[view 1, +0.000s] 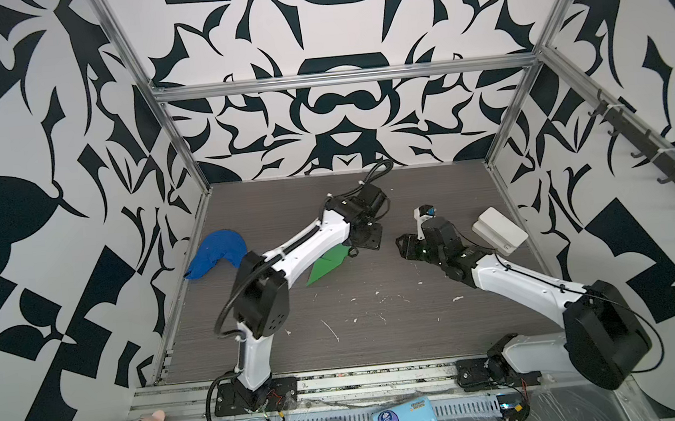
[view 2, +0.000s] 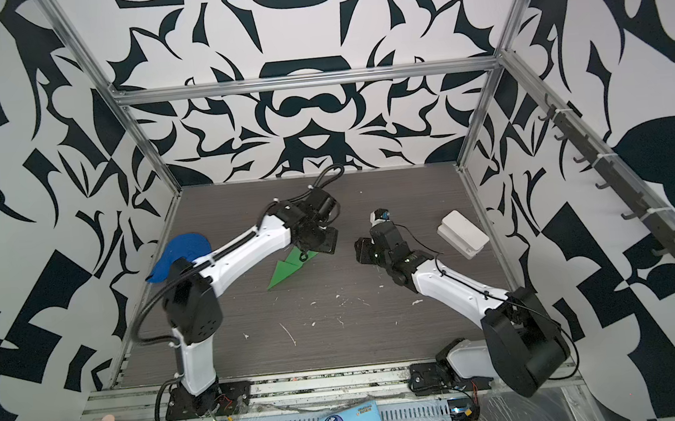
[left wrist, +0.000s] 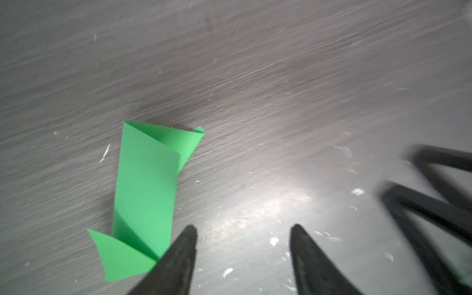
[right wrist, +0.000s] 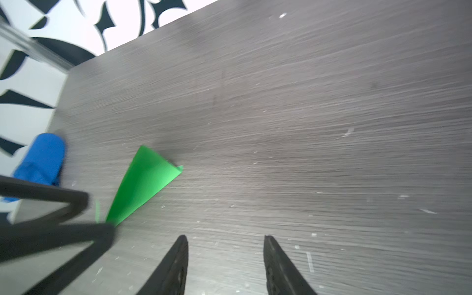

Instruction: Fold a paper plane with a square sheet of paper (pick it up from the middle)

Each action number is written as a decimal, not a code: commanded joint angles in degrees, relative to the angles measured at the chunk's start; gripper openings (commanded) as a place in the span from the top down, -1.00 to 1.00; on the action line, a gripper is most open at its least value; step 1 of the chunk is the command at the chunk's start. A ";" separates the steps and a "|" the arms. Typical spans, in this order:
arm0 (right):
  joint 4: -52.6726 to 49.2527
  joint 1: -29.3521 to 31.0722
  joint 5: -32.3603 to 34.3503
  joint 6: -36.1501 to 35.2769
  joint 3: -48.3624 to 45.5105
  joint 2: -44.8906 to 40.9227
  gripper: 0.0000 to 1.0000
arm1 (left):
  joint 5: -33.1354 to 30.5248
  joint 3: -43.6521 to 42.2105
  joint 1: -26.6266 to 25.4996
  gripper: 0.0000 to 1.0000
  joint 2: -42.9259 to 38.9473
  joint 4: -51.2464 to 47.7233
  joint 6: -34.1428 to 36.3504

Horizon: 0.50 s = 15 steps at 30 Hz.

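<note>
Black-and-white patterned walls enclose a dark wood-grain table [view 1: 379, 324]. In both top views the paper plane [view 1: 326, 264] lies flat near the table's middle, its sharp tip toward roughly 7 o'clock. The left gripper [view 2: 303, 255] hangs over its 1 o'clock end. A blue cap [view 1: 216, 253] lies at 9 o'clock of the plane. The right gripper [view 1: 405, 247] sits at 3 o'clock, apart from the paper, with a white box [view 1: 499, 230] farther the same way.

Left wrist view: the jaws stand wide with bare table between them. One finger [left wrist: 178, 255] overlaps the plane's edge; whether it touches is unclear.

Right wrist view: those jaws are moderately spread and empty, the plane and cap lying off to one side by the blurred left gripper.
</note>
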 commanded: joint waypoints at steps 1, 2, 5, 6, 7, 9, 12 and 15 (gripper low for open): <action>6.51 0.86 -10.46 2.31 1.42 3.60 -0.09 | 10.31 -9.39 7.40 -0.40 -9.18 11.27 -3.04; 8.10 1.68 -12.19 2.79 1.84 5.03 -0.12 | 11.87 -12.60 9.61 -0.44 -11.68 14.07 -3.90; 11.77 5.95 -15.10 3.44 4.21 9.98 -0.23 | 14.89 -23.90 17.60 -0.54 -18.80 20.86 -7.34; 12.13 7.73 -15.05 3.47 5.49 11.80 -0.25 | 16.11 -27.03 20.41 -0.58 -20.51 22.41 -8.18; 12.31 9.40 -14.90 3.61 6.97 13.82 -0.25 | 17.07 -29.91 23.05 -0.62 -21.99 23.74 -8.92; 13.66 12.04 -15.31 4.15 9.46 17.35 -0.36 | 17.82 -34.01 27.38 -0.68 -24.15 25.02 -10.33; 15.92 15.03 -15.09 6.28 12.92 22.22 -0.40 | 17.88 -38.79 32.59 -0.79 -26.88 26.33 -12.11; 19.16 16.16 -14.41 10.08 14.90 26.60 -0.40 | 18.35 -41.98 36.14 -0.86 -28.85 27.39 -13.37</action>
